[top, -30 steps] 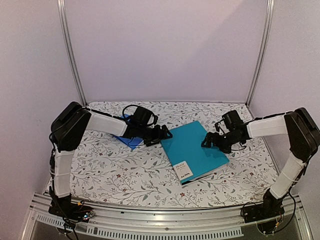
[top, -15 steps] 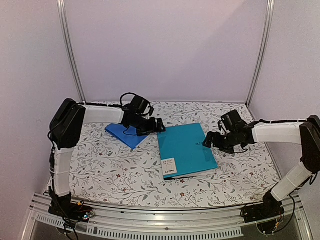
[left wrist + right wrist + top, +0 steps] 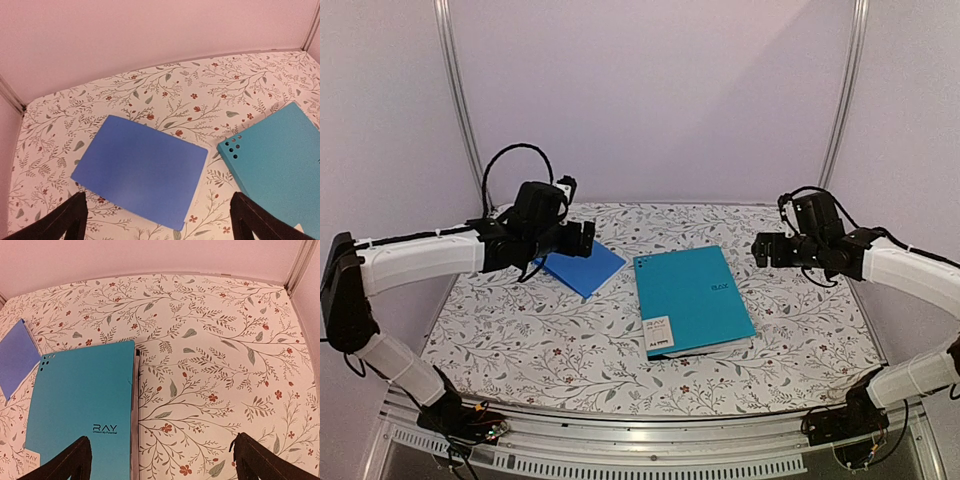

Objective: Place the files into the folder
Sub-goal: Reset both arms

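Observation:
The teal folder (image 3: 692,298) lies shut in the middle of the table, its white label (image 3: 657,333) at the near left corner. It also shows in the left wrist view (image 3: 280,160) and the right wrist view (image 3: 80,405). No white sheets show loose on the table; a thin pale edge shows along the folder's right side (image 3: 135,405). My left gripper (image 3: 582,240) is raised over the table's back left, open and empty, above the small blue folder. My right gripper (image 3: 765,250) is raised right of the teal folder, open and empty.
A smaller plain blue folder (image 3: 578,265) lies at the back left, left of the teal one; it also shows in the left wrist view (image 3: 142,170). The floral tablecloth (image 3: 550,340) covers the table. Walls and metal rails close in the back and sides.
Both arms have lifted and pulled back from the teal folder, the left one to the left, the right one to the right. The folder, turned straight by half a second ago, now lies still.

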{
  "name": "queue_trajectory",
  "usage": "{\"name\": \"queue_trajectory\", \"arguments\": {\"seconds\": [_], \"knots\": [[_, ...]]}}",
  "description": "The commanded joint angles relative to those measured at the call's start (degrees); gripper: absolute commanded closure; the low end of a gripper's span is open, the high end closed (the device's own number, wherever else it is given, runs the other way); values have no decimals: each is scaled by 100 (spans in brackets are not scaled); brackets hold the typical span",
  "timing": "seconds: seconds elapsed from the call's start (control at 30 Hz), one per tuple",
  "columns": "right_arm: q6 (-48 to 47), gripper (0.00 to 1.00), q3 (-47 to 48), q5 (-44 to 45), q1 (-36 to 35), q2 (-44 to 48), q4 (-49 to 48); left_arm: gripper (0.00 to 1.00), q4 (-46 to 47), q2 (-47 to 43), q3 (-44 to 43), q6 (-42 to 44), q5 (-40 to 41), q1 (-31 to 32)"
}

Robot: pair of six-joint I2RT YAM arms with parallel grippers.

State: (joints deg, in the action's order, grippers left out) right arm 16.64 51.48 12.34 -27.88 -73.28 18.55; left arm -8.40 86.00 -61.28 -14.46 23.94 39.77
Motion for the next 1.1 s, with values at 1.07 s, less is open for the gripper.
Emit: {"name": "queue_trajectory", "arguments": {"seconds": [1.07], "knots": [[-978, 1, -1198, 26, 398, 1861, -1134, 0, 2070, -1975, 2335, 1197, 300, -231]]}}
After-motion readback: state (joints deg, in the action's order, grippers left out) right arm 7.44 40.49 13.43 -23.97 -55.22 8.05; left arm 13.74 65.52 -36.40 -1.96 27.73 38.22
